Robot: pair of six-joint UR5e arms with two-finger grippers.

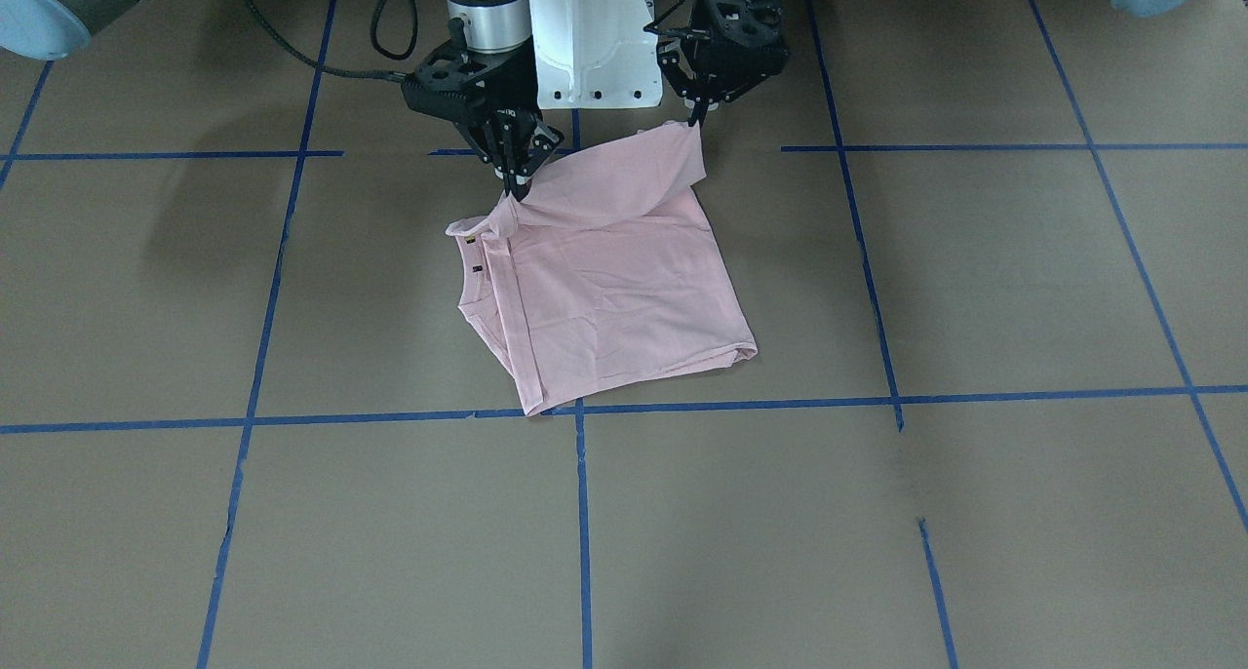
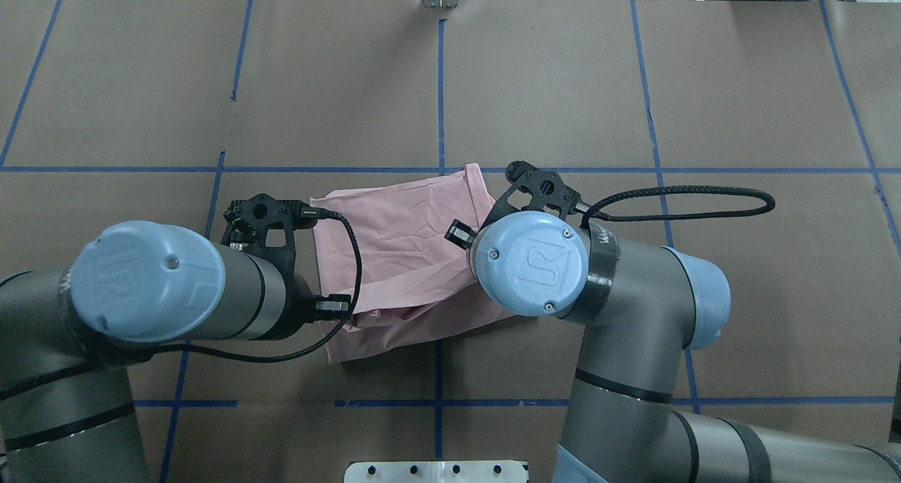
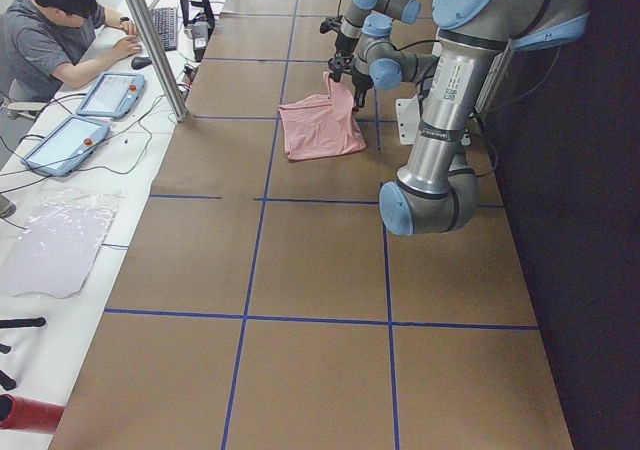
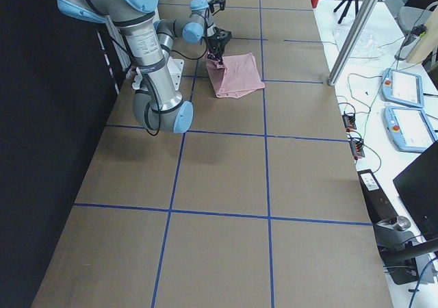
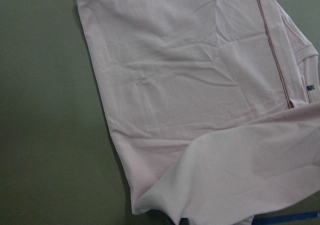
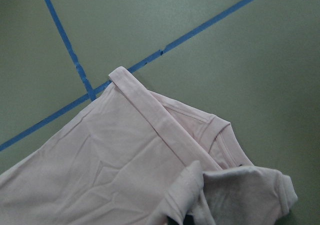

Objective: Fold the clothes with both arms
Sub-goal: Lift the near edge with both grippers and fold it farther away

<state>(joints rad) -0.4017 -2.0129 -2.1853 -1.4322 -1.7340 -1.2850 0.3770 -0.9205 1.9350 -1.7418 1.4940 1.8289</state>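
The pale pink T-shirt lies folded into a rough rectangle on the brown table, with its edge nearest the robot lifted off the surface. My left gripper is shut on one raised corner of that edge. The right gripper is shut on the other raised corner, near the collar with the small black tag. In the overhead view both wrists hang over the shirt and hide the fingers. The left wrist view looks down on the flat cloth; the right wrist view shows the hem and collar.
The white pedestal base stands just behind the shirt. Blue tape lines grid the table. A black cable loop trails from the right wrist. A person sits at a side desk with tablets, beyond a metal post.
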